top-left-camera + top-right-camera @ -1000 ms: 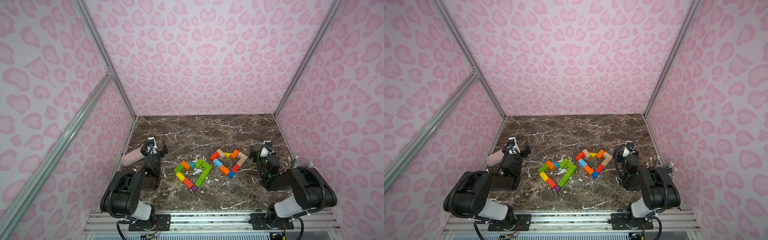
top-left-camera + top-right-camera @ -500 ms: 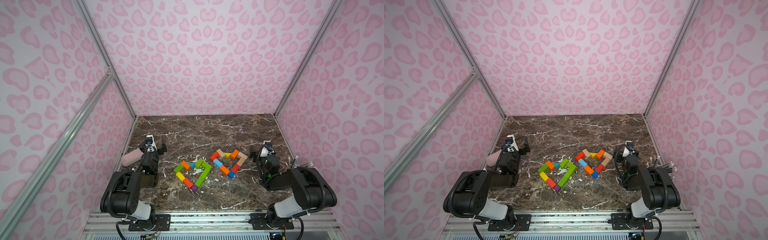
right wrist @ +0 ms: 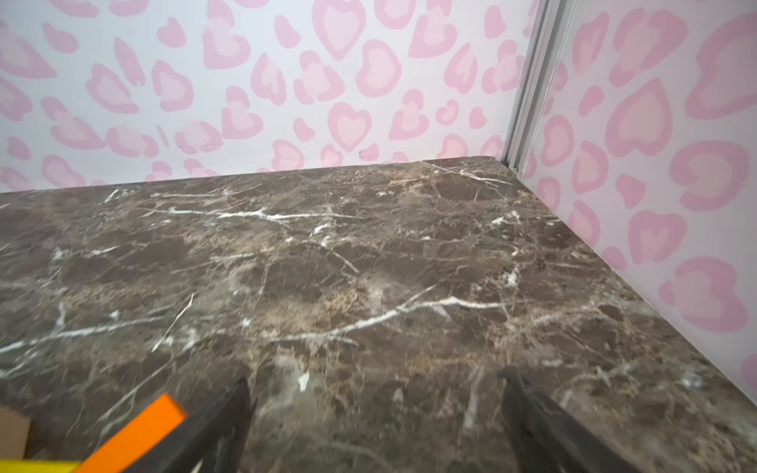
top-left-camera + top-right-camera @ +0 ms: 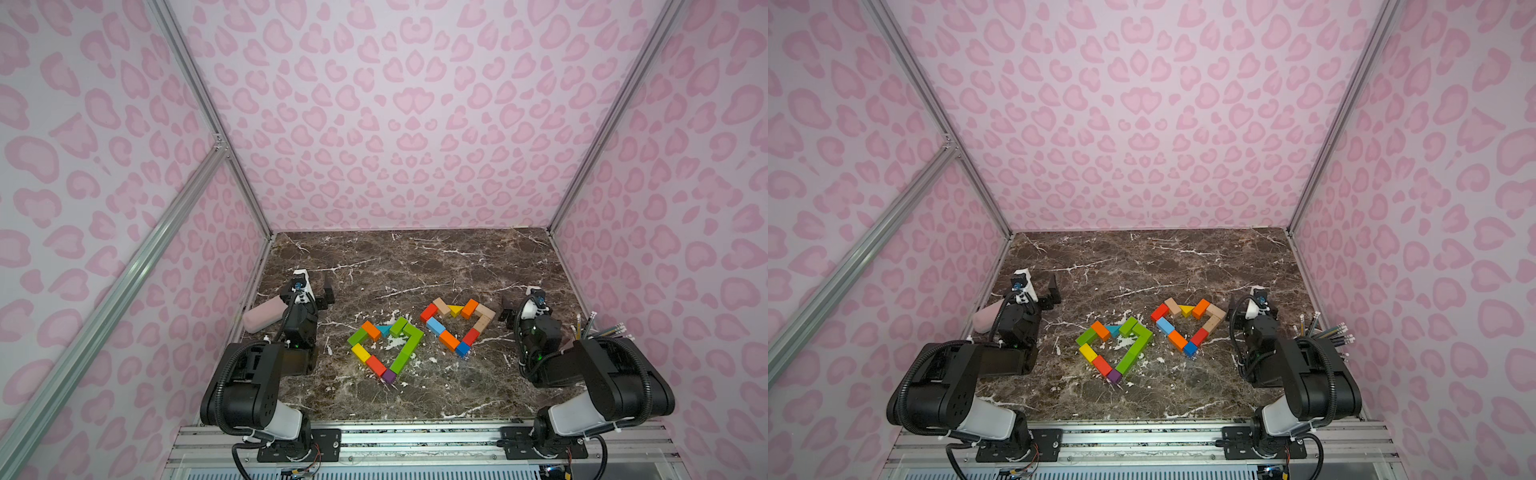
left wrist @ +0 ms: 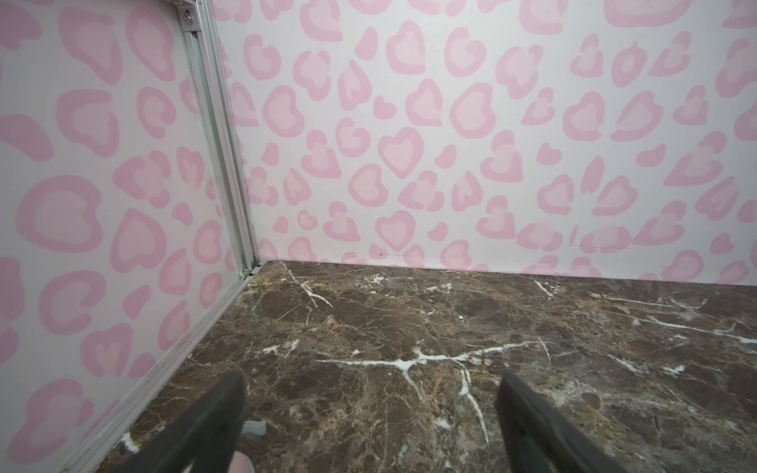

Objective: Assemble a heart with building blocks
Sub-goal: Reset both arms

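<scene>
The blocks [image 4: 1133, 353] lie flat on the table [image 4: 415, 266] and make two hearts.

The green heart [image 4: 401, 359] sits near the middle, a bit toward 6 o'clock. It has green, orange, yellow and red blocks. A blue wedge [image 4: 383, 329] sits in its dip and a purple cube [image 4: 389, 376] sits at its tip.

The wood heart [image 4: 482, 323] is just beside it, at 2 o'clock from it. It has plain wood, red, orange and blue blocks, with a yellow wedge [image 4: 456, 309] in its dip.

The left claw [image 4: 318, 297] is at 9 o'clock on the table, well apart from the green heart. Its fingers [image 5: 217, 417] are wide apart, and only bare table shows between them. A pink pouch [image 4: 266, 313] lies just beside this claw, by the wall.

The right claw [image 4: 508, 311] is at 3 o'clock, just beside the wood heart. It does not touch it. Its fingers [image 3: 221, 422] are wide apart too, over bare table. In the right wrist view an orange block [image 3: 135, 430] shows close by one finger.

Pencils [image 4: 598, 330] stand at 4 o'clock, by the wall.
</scene>
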Robot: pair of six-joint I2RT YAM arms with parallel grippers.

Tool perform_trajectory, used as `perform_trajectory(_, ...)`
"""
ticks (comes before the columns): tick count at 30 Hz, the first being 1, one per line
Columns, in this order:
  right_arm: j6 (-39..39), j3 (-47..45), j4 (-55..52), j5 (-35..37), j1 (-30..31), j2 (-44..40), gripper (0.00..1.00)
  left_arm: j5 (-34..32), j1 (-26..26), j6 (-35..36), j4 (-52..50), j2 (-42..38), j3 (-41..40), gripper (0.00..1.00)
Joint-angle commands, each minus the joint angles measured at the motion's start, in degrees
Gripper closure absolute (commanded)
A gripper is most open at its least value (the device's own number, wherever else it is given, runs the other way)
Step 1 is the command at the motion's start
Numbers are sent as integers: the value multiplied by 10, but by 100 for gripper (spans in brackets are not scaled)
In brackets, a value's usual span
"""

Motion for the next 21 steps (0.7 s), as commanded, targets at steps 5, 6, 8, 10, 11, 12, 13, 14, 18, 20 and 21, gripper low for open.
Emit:
perform_trajectory(5, 1, 35, 22, 4, -3, 7, 2, 6, 0, 2, 7, -1, 2, 3)
perform_trajectory(6, 5, 19, 33, 8, -3, -3, 2, 6, 1, 2, 7, -1, 3, 2)
perform_trajectory(8, 6, 24, 42, 7, -6, 6, 2, 6, 1, 2, 7, -1, 3, 2)
perform_trajectory(10, 1, 74, -53, -6, -5, 10, 1, 6, 0, 2, 7, -1, 3, 2)
perform_trajectory(11, 0, 64, -28, -7, -5, 14, 2, 6, 1, 3, 8, 0, 3, 2)
perform_trajectory(12, 0, 59, -7, -6, -3, 19, 1, 6, 1, 2, 7, -1, 2, 3)
perform_trajectory(13, 0, 62, -16, -7, -4, 16, 1, 5, 0, 2, 8, 0, 2, 3)
perform_trajectory(14, 0, 69, -43, -7, -4, 10, 1, 6, 0, 3, 7, 0, 2, 2)
perform_trajectory(18, 0, 67, -39, -8, -4, 10, 2, 6, 1, 2, 7, -1, 3, 3)
perform_trajectory(20, 0, 66, -36, -8, -5, 11, 1, 6, 1, 2, 7, -1, 3, 3)
perform_trajectory(21, 0, 67, -38, -8, -5, 11, 2, 6, 0, 2, 7, -1, 3, 2)
